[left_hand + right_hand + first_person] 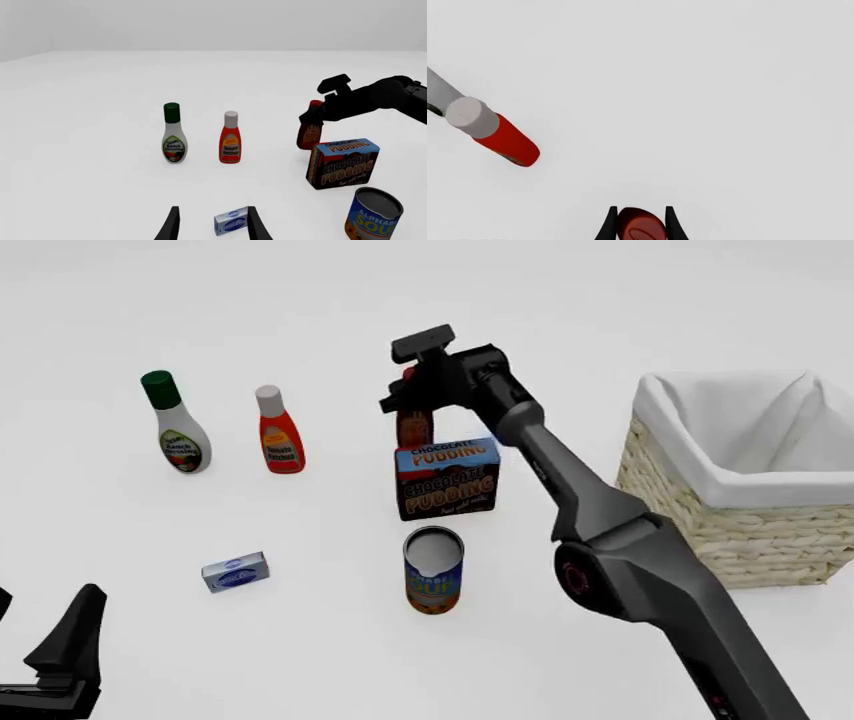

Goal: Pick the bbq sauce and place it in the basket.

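Note:
The bbq sauce (414,428) is a small dark bottle with a red cap, standing upright just behind a pudding box; it also shows in the left wrist view (309,135). My right gripper (408,390) reaches down over it, with a finger on each side of the red cap (640,227), shut on it. The basket (747,540), woven straw with a white lining, stands at the right. My left gripper (213,230) is open and empty, low at the near left (67,640).
A chocolate pudding box (447,480) stands right in front of the bbq sauce, and a soup can (434,570) stands nearer. A ranch bottle (178,430) and a ketchup bottle (279,435) stand at the left. A small blue-white box (235,572) lies near my left gripper.

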Action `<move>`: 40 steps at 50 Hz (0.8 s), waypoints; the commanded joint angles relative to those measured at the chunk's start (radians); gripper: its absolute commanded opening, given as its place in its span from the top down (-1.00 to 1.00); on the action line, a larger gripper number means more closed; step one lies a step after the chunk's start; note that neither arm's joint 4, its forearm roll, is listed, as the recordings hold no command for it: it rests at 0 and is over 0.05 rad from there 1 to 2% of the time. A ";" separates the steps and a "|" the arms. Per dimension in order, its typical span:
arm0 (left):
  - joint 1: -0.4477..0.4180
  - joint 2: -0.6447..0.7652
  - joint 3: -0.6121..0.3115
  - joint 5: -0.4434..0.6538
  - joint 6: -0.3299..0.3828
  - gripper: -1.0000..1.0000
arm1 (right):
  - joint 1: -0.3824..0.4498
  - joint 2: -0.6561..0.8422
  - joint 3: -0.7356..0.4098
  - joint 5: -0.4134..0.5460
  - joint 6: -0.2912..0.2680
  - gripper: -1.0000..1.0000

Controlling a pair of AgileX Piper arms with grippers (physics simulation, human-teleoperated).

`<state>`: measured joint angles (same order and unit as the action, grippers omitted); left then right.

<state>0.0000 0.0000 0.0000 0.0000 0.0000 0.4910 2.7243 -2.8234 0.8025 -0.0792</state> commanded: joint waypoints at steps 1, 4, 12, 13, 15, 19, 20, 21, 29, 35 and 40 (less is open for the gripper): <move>0.000 0.000 0.000 0.000 0.000 -1.00 | 0.004 -0.043 -0.006 0.010 0.004 1.00; 0.000 0.000 0.000 0.000 0.000 -1.00 | 0.008 -0.055 -0.005 0.015 0.003 1.00; 0.000 0.000 0.000 0.000 0.000 -1.00 | 0.016 -0.087 -0.004 0.028 -0.004 1.00; 0.000 0.000 0.000 0.000 0.000 -1.00 | 0.016 -0.088 -0.003 0.028 -0.004 1.00; 0.000 0.000 0.000 0.000 0.000 -1.00 | 0.022 -0.099 -0.003 0.034 -0.002 1.00; 0.000 0.000 0.000 0.000 0.000 -1.00 | 0.026 -0.124 -0.001 0.045 -0.011 1.00; 0.000 0.000 0.000 0.000 0.000 -1.00 | 0.026 -0.133 -0.001 0.049 -0.016 1.00; 0.000 0.000 0.000 0.000 0.000 -1.00 | 0.027 -0.140 -0.001 0.052 -0.016 1.00; 0.000 0.000 0.000 0.000 0.000 -1.00 | 0.030 -0.190 0.004 0.069 -0.031 1.00; 0.000 0.000 0.000 0.000 0.000 -1.00 | 0.036 -0.235 0.019 0.079 -0.043 1.00; 0.000 0.000 0.000 0.000 0.000 -1.00 | 0.044 -0.282 0.053 0.080 -0.044 1.00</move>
<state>0.0000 0.0000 0.0000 0.0000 0.0000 0.5238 2.5237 -2.7999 0.8733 -0.1288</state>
